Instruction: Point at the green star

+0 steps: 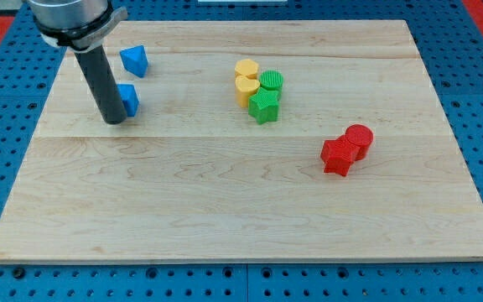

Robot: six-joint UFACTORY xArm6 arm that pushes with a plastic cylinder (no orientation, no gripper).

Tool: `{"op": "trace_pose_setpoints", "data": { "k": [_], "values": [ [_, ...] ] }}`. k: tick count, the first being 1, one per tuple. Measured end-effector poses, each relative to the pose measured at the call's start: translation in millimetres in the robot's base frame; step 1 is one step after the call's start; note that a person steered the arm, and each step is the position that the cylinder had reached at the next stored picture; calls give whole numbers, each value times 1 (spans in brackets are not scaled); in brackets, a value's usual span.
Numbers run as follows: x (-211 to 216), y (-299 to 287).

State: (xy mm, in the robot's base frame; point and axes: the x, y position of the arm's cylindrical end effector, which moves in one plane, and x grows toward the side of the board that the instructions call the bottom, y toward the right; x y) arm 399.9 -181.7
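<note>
Wooden counter [225, 210]: your tip [114, 121] touches a blue block [129, 99], well left of the green star [264, 106]; no gripper fitted.

— What was the bench [225, 193] made of?
— Pale wood, smooth and matt, with faint grain and plank seams.
— And the green star [263, 106]?
— Plastic by the look of it, ridged on the sides, dull. The rod [103, 84] looked dark and slightly glossy.

Blue, yellow, green star [263, 106], red blocks; pale wood board [225, 193].
</note>
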Motion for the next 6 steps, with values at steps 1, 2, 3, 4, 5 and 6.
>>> {"op": "trace_pose_setpoints", "data": {
  "k": [1,2,3,4,5,6],
  "values": [
    [-23,0],
    [-46,0],
    [-57,0],
    [-34,0],
    [-19,21],
    [-19,57]
  ]
}}
